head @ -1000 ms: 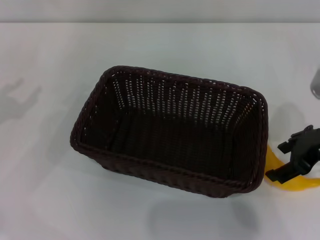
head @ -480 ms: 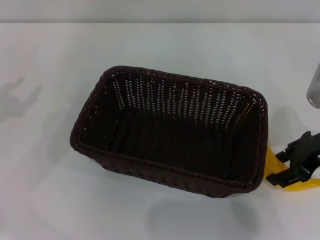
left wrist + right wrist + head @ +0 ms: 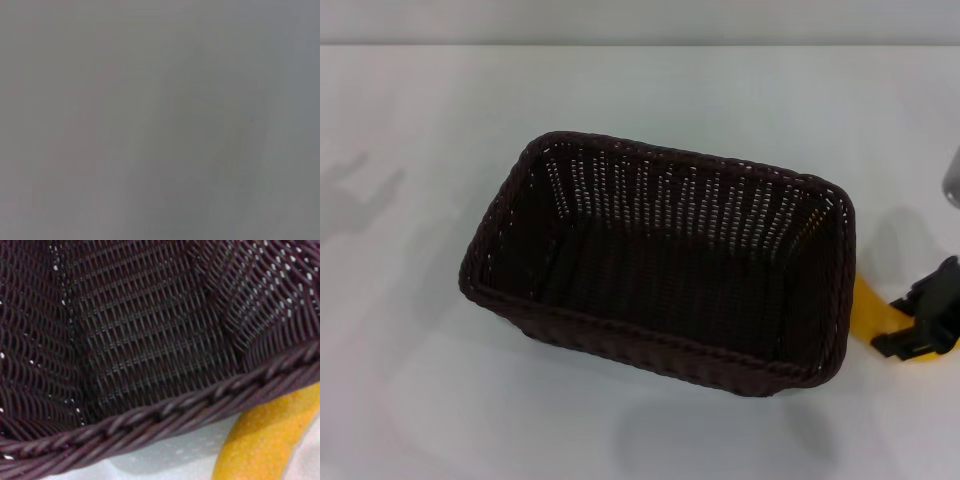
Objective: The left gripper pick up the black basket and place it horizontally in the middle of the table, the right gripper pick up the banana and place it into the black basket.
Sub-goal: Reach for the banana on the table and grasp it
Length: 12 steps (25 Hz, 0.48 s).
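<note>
The black basket (image 3: pixel 670 150) stands upright on the white table (image 3: pixel 410 330), near the middle, its long side slightly slanted, and it is empty. The banana (image 3: pixel 869 308) lies on the table just right of the basket's right end. My right gripper (image 3: pixel 900 323) is low over the banana at the right edge of the head view, its jaws apart on either side of it. The right wrist view shows the basket's braided rim (image 3: pixel 165 412) and the banana (image 3: pixel 265 440) close beside it. My left gripper is out of view.
A grey metallic part (image 3: pixel 952 178) shows at the right edge of the head view. The table's far edge (image 3: pixel 640 44) runs along the top. The left wrist view shows only a blank grey surface.
My right gripper has moved to the right and lower over the banana. The basket has not moved; the banana has shifted slightly toward the table's far edge.
</note>
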Each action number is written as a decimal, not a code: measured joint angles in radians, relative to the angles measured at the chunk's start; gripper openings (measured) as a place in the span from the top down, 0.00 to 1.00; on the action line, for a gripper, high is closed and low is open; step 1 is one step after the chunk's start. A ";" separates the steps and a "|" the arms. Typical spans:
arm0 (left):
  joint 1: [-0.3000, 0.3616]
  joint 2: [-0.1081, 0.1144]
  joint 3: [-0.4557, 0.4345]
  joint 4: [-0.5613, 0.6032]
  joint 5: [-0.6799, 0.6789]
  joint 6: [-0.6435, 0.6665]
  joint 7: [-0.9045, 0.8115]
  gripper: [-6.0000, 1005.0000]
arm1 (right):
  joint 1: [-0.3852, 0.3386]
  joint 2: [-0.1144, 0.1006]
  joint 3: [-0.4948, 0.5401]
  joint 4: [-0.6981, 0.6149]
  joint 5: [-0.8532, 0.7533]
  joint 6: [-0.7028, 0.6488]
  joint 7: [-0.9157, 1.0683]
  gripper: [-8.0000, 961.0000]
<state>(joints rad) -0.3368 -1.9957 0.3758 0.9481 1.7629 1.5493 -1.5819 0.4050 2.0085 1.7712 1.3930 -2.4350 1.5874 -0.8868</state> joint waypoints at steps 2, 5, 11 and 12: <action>0.001 0.000 0.000 -0.001 0.000 0.000 0.004 0.39 | 0.001 -0.002 0.027 0.000 -0.006 0.000 -0.014 0.49; 0.002 0.000 0.000 -0.002 -0.001 -0.001 0.006 0.39 | 0.007 -0.004 0.097 0.001 -0.008 0.001 -0.046 0.50; 0.005 -0.002 0.000 -0.001 -0.001 -0.001 0.012 0.39 | 0.027 -0.011 0.271 0.007 -0.008 -0.001 -0.140 0.48; 0.006 -0.002 0.000 0.000 -0.001 -0.001 0.012 0.39 | 0.031 -0.012 0.294 0.007 -0.008 -0.002 -0.152 0.47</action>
<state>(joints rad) -0.3312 -1.9981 0.3758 0.9479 1.7624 1.5480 -1.5699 0.4356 1.9967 2.0650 1.3997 -2.4430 1.5851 -1.0384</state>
